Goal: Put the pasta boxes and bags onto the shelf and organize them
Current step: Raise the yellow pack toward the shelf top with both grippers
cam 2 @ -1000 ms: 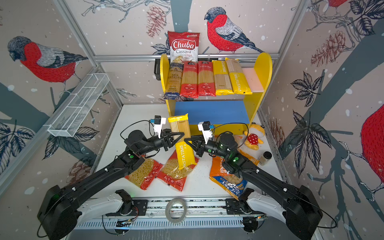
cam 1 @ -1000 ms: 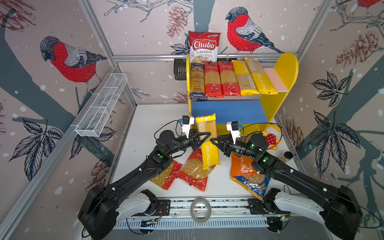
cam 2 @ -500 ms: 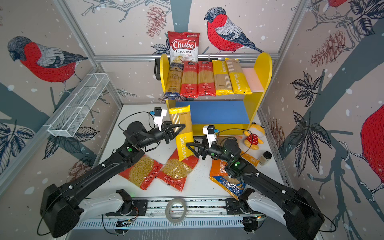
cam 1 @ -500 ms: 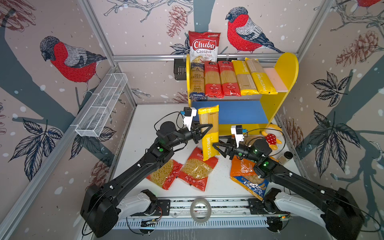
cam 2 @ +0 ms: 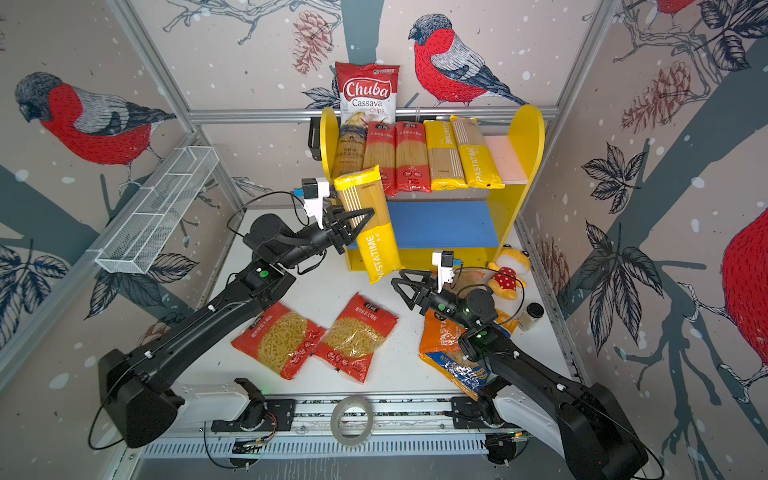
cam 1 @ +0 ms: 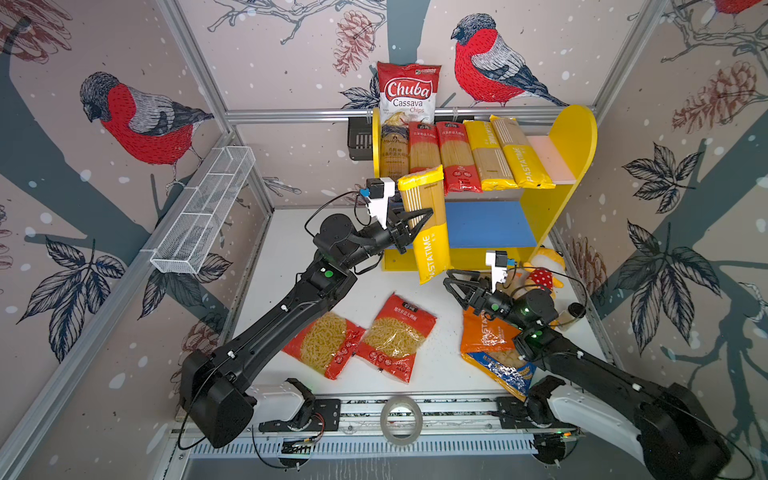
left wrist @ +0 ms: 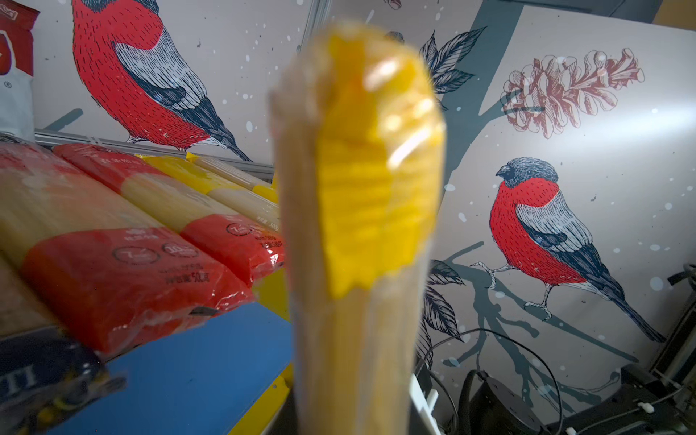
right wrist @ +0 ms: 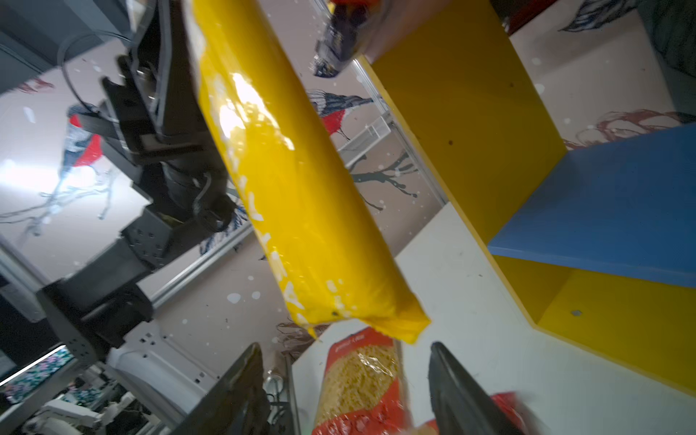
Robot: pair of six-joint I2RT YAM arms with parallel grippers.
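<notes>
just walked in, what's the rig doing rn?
The left gripper is shut on a yellow PASTATIME spaghetti pack, holding it roughly upright in the air in front of the shelf. The right gripper hangs open and empty by the pack's lower end. Five spaghetti packs lie on the pink upper board; four short-pasta bags lie on the table.

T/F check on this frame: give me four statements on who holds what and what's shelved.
1. The left gripper holds the yellow PASTATIME pack off the table. True.
2. The right gripper grips that pack too. False: its jaws stand open near the pack's lower end, not touching it.
3. Five spaghetti packs lie on the pink upper board. True.
4. The two red short-pasta bags sit on the blue lower board. False: they lie on the table.
</notes>
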